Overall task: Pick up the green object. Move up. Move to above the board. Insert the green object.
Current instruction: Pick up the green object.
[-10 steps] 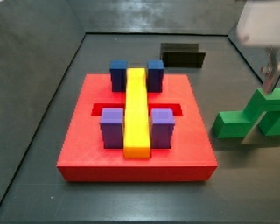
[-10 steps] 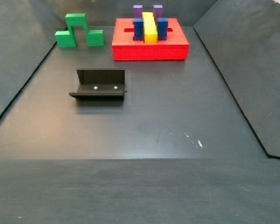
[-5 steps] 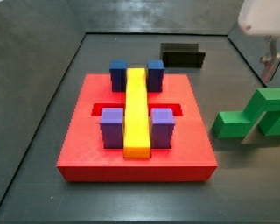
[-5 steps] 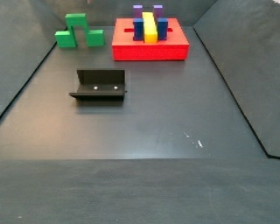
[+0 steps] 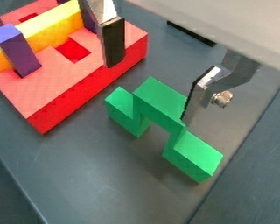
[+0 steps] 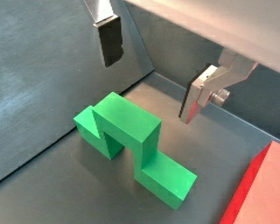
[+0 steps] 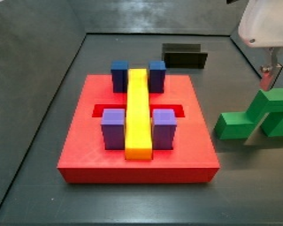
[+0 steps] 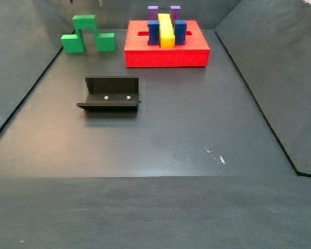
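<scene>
The green object (image 7: 260, 118) lies on the dark floor to the right of the red board (image 7: 85, 150); it is also in the far left corner in a side view (image 8: 86, 34). My gripper (image 7: 272, 79) hangs just above it, open and empty. In both wrist views the silver fingers (image 5: 108, 35) (image 6: 199, 94) stand wide apart, above and to either side of the green object's (image 5: 154, 109) (image 6: 125, 131) raised middle cube, not touching it. The board (image 8: 167, 49) carries a yellow bar (image 7: 137, 110), with purple and blue cubes beside it.
The dark fixture (image 8: 110, 95) stands on the floor in front of the board and shows behind the board in a side view (image 7: 186, 56). Dark walls rise close behind the green object (image 6: 60, 79). The board's edge (image 5: 73, 87) lies next to the green object.
The gripper rose a little over the green object, then came back down to about its earlier height. The green object and the board have not moved.
</scene>
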{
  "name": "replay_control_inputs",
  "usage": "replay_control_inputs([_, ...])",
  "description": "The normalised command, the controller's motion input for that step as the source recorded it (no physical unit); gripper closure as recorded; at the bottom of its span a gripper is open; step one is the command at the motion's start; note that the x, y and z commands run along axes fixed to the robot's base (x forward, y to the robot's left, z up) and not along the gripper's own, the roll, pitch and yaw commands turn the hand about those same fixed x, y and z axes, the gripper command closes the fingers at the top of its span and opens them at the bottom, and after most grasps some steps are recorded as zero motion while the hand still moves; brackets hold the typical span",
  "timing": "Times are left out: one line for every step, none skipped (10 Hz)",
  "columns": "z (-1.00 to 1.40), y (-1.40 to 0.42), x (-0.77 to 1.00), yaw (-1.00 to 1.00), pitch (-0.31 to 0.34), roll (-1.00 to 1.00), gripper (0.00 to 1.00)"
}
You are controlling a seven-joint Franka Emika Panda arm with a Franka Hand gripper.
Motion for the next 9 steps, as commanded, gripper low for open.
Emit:
replay_control_inputs([-0.32, 0.00, 0.76, 0.10, -0.041, -0.12, 0.00])
replay_control_inputs([-0.31, 0.00, 0.89, 0.06, -0.110, -0.20, 0.00])
replay_control_inputs([-0.30, 0.01, 0.87, 0.02, -0.140, -0.20, 0.00])
replay_control_inputs([-0.25, 0.02, 0.83, 0.00, -0.154, -0.22, 0.00])
replay_control_inputs([-0.19, 0.04, 0.77, 0.00, -0.160, -0.25, 0.00])
replay_control_inputs([-0.18, 0.05, 0.73, 0.00, -0.171, -0.27, 0.00])
replay_control_inputs([-0.13, 0.09, 0.71, 0.03, -0.140, -0.31, 0.00])
replay_control_inputs([0.00, 0.02, 0.42, 0.03, 0.027, -0.13, 0.00])
replay_control_inputs([0.00, 0.00, 0.06, 0.00, 0.000, 0.00, 0.00])
